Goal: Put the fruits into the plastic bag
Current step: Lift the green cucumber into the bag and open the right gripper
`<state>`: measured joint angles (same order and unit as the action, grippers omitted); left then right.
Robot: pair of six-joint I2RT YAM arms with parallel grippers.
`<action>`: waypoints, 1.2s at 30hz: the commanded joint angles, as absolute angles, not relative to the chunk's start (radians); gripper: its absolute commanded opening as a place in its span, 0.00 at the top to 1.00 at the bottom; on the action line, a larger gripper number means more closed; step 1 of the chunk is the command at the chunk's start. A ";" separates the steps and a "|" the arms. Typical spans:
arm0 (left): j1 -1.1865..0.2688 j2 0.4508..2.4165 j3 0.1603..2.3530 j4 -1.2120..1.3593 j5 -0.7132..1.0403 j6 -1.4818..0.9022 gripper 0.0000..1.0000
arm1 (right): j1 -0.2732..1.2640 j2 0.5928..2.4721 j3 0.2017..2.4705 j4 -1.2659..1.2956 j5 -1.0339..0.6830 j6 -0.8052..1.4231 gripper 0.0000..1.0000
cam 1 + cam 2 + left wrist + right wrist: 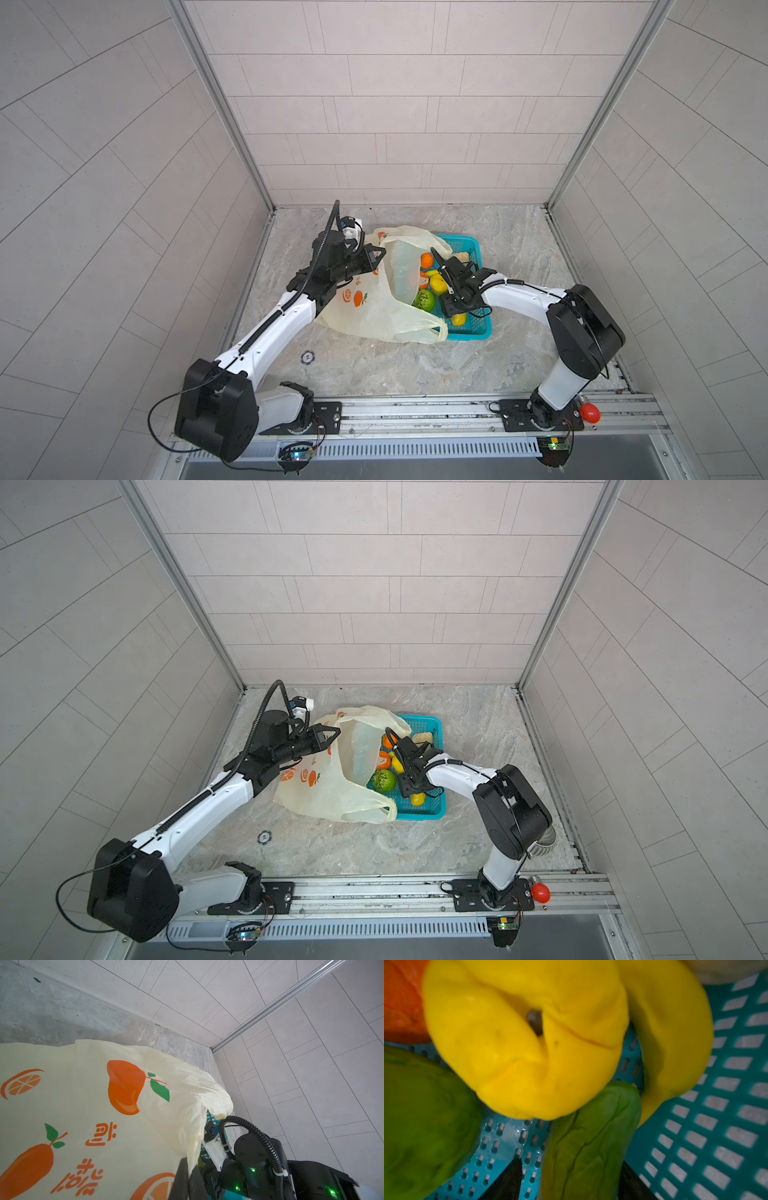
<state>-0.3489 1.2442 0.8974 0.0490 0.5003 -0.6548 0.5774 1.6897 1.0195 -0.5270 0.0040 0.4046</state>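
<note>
The pale-yellow plastic bag (374, 307) (328, 796) (83, 1105) lies with its mouth over the teal basket's left side. My left gripper (380, 253) (334, 732) (190, 1169) is shut on the bag's upper rim, holding it raised. The fruits lie in the basket: a green round one (424, 300) (383, 780), an orange (427, 260), a yellow puckered one (525, 1043), a yellow curved one (670, 1028), a beige one (461, 258). My right gripper (446, 291) (571, 1162) is down among them, open, its fingers either side of a green wrinkled oblong piece (591, 1136).
The teal mesh basket (478, 328) (432, 812) (716, 1126) stands mid-floor. A small round disc (308, 357) lies on the marble floor in front of the bag. A red knob (590, 412) sits on the front rail by the right arm's base. Tiled walls close three sides.
</note>
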 commanded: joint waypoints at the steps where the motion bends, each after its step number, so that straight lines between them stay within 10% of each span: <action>1: -0.344 1.252 0.930 0.065 0.503 -0.650 1.00 | 0.577 1.702 0.998 -0.517 -0.004 0.411 0.33; 19: -0.345 1.254 0.927 0.067 0.503 -0.672 1.00 | 0.577 1.442 0.888 -0.380 -0.049 0.434 0.64; 36: -0.353 1.266 0.933 0.073 0.513 -0.683 1.00 | 0.560 1.046 0.855 -0.310 0.135 0.489 0.65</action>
